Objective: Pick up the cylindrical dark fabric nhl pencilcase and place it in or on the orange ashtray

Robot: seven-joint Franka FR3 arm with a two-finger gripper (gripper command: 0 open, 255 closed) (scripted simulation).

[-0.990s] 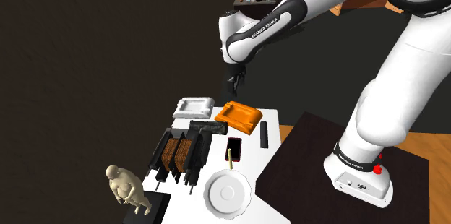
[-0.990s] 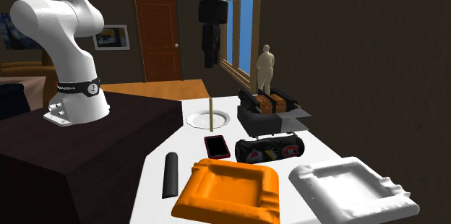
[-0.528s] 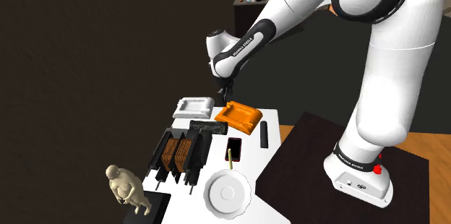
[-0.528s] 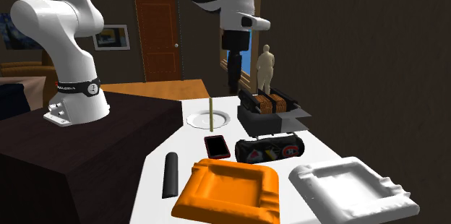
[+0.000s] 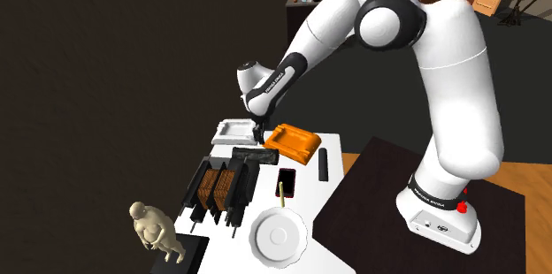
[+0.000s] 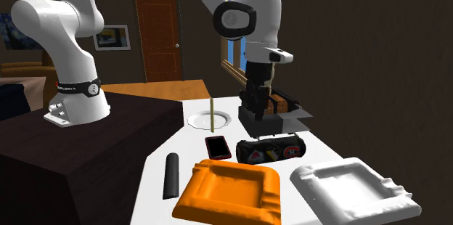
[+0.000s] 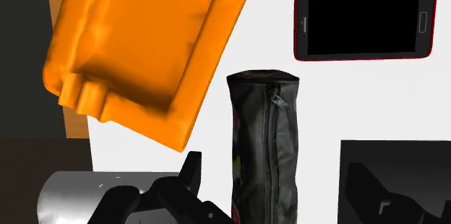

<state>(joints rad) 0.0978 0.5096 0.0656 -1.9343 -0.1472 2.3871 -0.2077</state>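
Dark cylindrical pencil case (image 6: 270,149) flat on its side on the white bench (image 6: 185,144), zip uppermost in the wrist view, coloured marks at both ends. Not lifted, and outside the orange ashtray (image 6: 231,191).

Orange ashtray just beside one long side of the case, with a strip of white bench between the two in the wrist view. To the second exterior view's right of it, a white ashtray (image 6: 356,187) of much the same shape. Off one end of the case, a red-rimmed phone (image 7: 365,22), black screen up, near but apart. Just beside the case's other long side, a black rack (image 6: 272,111) holding brown slabs, close to where the hand comes down. Past the phone, a white plate (image 5: 279,235) and a thin olive stick (image 6: 211,115) standing upright. Near the bench edge by the orange ashtray, a short black rod (image 6: 172,174) lying flat. At the far end from the ashtrays, a beige figurine (image 5: 152,226) on a dark base.

White arm (image 5: 442,69) rising from its foot on the dark stand (image 5: 380,210), arched high at the elbow, forearm sloping down toward the shoulder view's left. Hand pointed down at the bench, low over the case and in front of the rack in the second exterior view. Fingers (image 7: 177,194) spread apart, one on each side of the case in the wrist view, neither seen to touch it.
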